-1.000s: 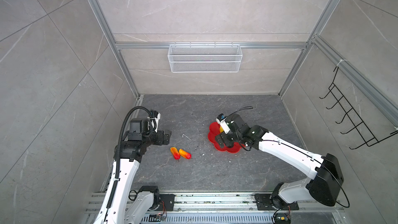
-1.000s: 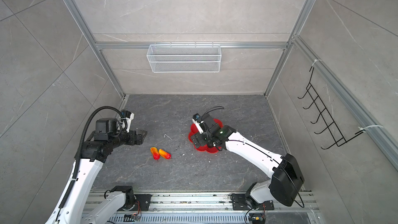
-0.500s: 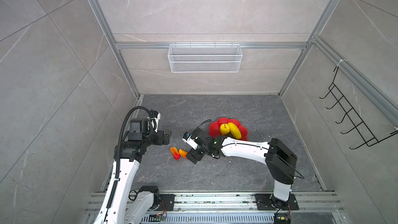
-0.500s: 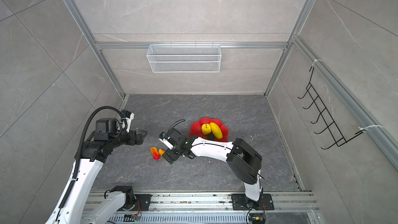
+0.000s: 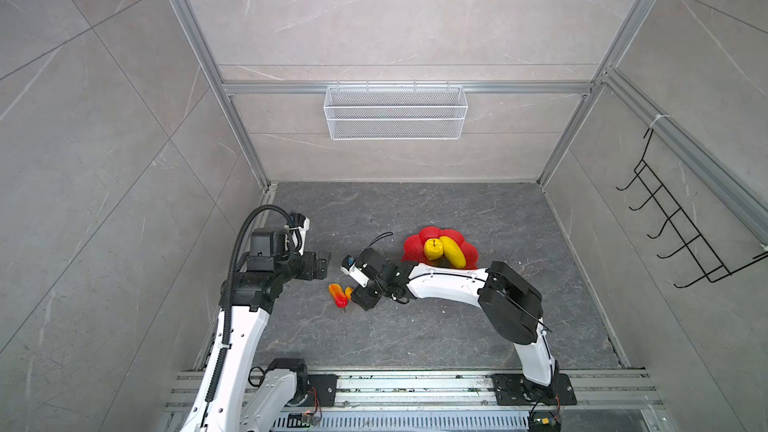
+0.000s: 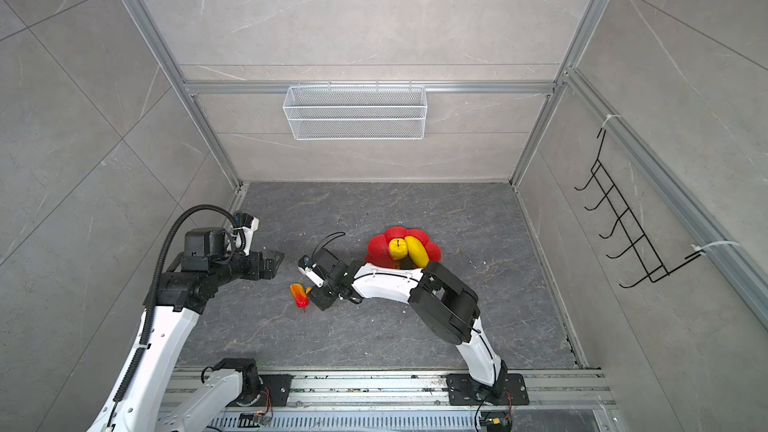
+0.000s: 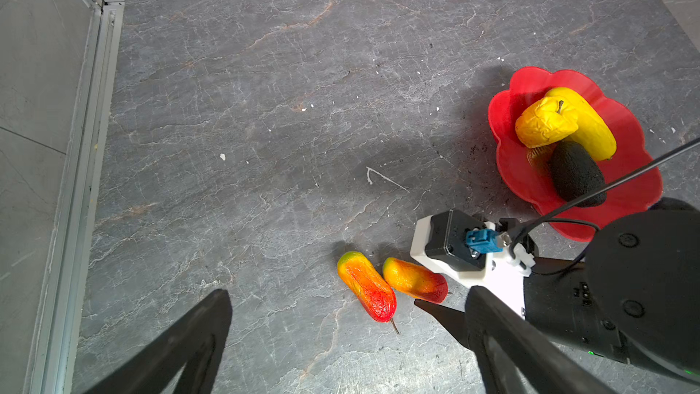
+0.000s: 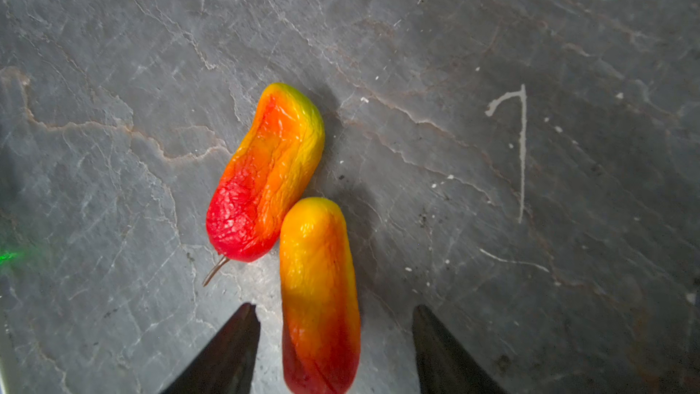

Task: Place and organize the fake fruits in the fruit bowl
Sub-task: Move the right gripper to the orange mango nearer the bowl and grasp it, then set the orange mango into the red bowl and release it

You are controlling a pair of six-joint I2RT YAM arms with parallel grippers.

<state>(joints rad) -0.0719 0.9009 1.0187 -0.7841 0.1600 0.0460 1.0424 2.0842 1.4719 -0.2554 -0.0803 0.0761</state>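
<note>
- Five fake fruits, one fruit bowl (image 7: 632, 187) and two arms share the grey table (image 7: 265, 108): three fruits lie in the bowl and two lie outside it.
- The bowl, a glossy red dish with a petalled rim, holds the long yellow oval (image 7: 591, 126), the wrinkled round yellow one (image 7: 545, 123) with its dark stem, and the black oval (image 7: 575, 172), all pressed together.
- The two red-orange tapered fruits (image 8: 265, 176) (image 8: 320, 289) lie side by side on the table, well apart from the bowl on its left in both top views, touching or nearly so.
- Both shade from yellow-green at one end to creased red at the other, and a thin stem juts from one red tip.
- The right gripper (image 8: 332, 305) stands part open, straddling the nearer fruit, whose long axis runs between the fingers with its red end towards the wrist and a gap on each side; nothing is held.
- The left gripper (image 7: 348, 290) hangs wide open and empty above the table.
</note>
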